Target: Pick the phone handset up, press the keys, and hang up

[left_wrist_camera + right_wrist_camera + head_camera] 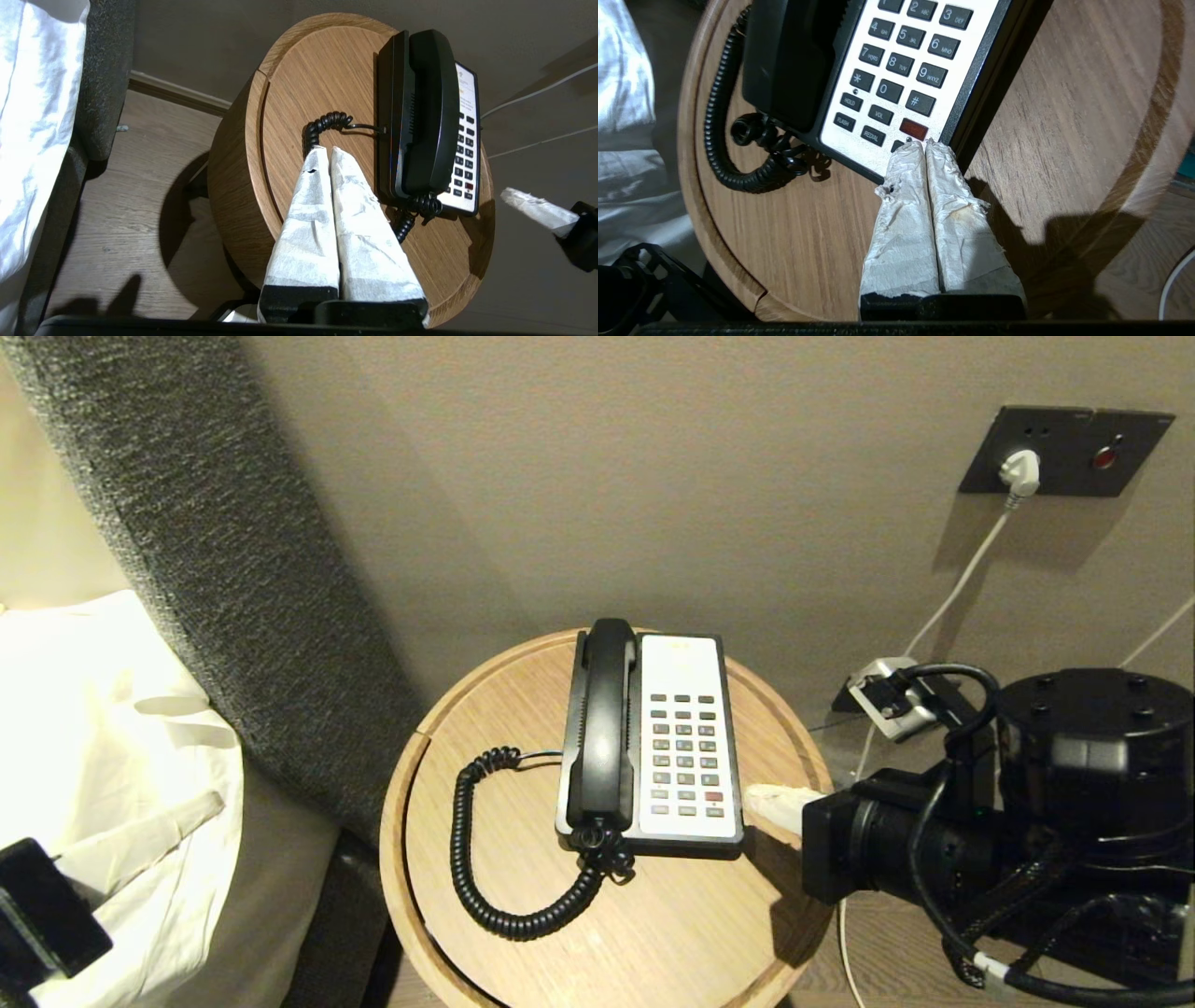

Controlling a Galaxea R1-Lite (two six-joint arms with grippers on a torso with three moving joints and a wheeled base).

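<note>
A black-and-white phone base (686,831) sits on a round wooden tabletop (653,933). The phone handset (605,723) lies in its cradle on the base's left side, coiled cord (485,887) looping off the base's near left corner. The right claw (924,144), fingers pressed together and holding nothing, has its tips at the base's near right corner, beside the red button among the keys (686,751). The left claw (327,150), also pressed together and empty, hovers left of the base. Risk: with the handset not lifted, a low, off-centre push may shove the base or hit the wrong key.
</note>
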